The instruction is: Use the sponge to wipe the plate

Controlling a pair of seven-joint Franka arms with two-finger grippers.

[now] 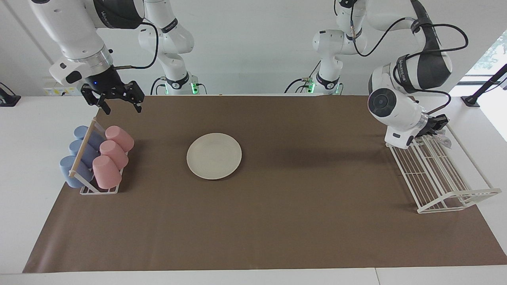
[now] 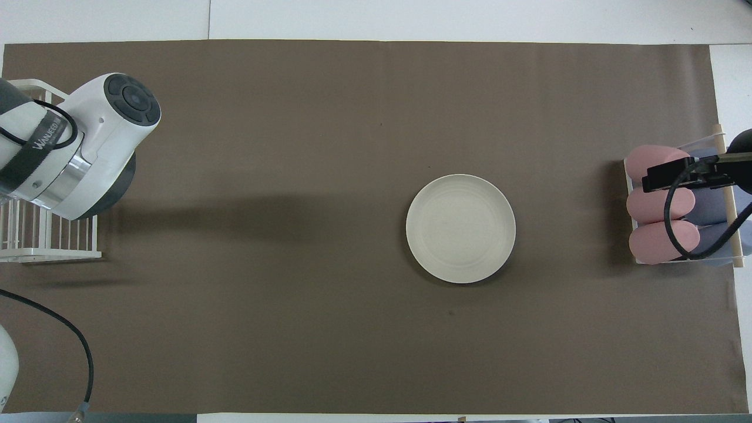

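So we count one plate (image 1: 214, 155), lying flat on the brown mat (image 1: 277, 229) near the middle of the table, a bit toward the right arm's end. One cup rack (image 1: 88, 174) at the right arm's end holds six cups on their sides: three pink cups (image 1: 113, 152), three blue cups (image 1: 77, 160). One white wire rack (image 1: 443, 174) sits at the left arm's end. The mat covers most of a white table (image 1: 27, 130), with a plain white wall at the robots' end.

Right gripper (image 1: 119, 103) hangs in the air over the mat just by the cup rack, fingers spread apart, nothing between them. Left gripper (image 1: 435, 126) is down at the wire rack's end nearest the robots; the wrist housing blocks most of it, so we can't tell whether its fingers are clenched or released. Something silvery and crinkled shows at its tip, probably the sponge (image 1: 444, 138), but we can't confirm contact. In the overhead view the left arm's wrist hides that spot entirely, and the wire rack is cut off by the frame edge.
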